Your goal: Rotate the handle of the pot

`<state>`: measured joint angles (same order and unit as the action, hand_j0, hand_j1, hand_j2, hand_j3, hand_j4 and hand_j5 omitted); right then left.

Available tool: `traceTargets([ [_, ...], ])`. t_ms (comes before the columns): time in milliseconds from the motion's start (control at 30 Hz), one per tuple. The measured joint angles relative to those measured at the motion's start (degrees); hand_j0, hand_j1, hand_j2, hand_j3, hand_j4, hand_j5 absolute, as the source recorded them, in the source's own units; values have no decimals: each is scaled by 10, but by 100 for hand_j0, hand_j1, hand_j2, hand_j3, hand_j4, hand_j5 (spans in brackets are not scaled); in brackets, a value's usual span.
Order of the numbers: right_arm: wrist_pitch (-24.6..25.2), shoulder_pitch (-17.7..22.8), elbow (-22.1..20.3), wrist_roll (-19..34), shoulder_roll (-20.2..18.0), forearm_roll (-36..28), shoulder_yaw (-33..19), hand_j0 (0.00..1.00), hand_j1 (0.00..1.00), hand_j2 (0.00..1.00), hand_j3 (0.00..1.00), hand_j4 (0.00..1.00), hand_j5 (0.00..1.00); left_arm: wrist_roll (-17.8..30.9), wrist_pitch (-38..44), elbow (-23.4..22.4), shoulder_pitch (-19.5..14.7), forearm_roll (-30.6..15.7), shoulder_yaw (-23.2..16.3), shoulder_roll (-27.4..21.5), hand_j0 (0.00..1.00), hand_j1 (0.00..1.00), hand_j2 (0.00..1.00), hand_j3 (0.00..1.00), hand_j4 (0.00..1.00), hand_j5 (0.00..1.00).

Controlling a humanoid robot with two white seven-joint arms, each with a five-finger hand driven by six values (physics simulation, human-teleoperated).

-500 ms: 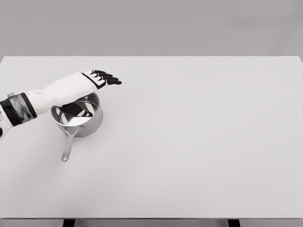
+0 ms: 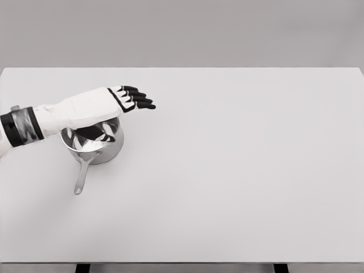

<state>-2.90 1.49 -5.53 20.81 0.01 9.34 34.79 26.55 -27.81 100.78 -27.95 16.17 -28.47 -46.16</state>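
Handle [image 2: 81, 176] of the steel pot [image 2: 94, 142] is seen pointing toward the worktop's [image 2: 239, 170] near edge, its long axis running near-to-far at the left. Left hand [image 2: 132, 98] is held above and beyond the pot's far rim, fingers extended, nothing grasped; the handle is judged well short of it.

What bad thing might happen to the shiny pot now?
The left hand hangs above and past the pot, far from the handle, so it might drop onto the rim and tip or shove the pot. The pot also sits near the table's left side, so a hard push could slide it off.
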Motion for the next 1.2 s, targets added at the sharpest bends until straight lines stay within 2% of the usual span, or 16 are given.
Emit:
traceTargets([
  [33,0,0,0,0,0,0,0,100,100,100,100,100,100,1,-18,-1,-13,-3,-12,-13,100,100,100,100,100,100],
  [133,0,0,0,0,0,0,0,100,100,100,100,100,100,3,-53,-5,-10,-6,-37,-55,100,100,100,100,100,100],
  [200,0,0,0,0,0,0,0,100,100,100,100,100,100,4,-63,-7,18,-5,-46,-75,100,100,100,100,100,100],
  [267,0,0,0,0,0,0,0,100,100,100,100,100,100,4,-68,-7,24,-3,-50,-88,100,100,100,100,100,100],
  [967,0,0,0,0,0,0,0,100,100,100,100,100,100,-2,-73,-5,37,-7,-56,-147,100,100,100,100,100,100],
  [1200,0,0,0,0,0,0,0,100,100,100,100,100,100,-2,-73,-28,36,-7,-54,-152,100,100,100,100,100,100],
])
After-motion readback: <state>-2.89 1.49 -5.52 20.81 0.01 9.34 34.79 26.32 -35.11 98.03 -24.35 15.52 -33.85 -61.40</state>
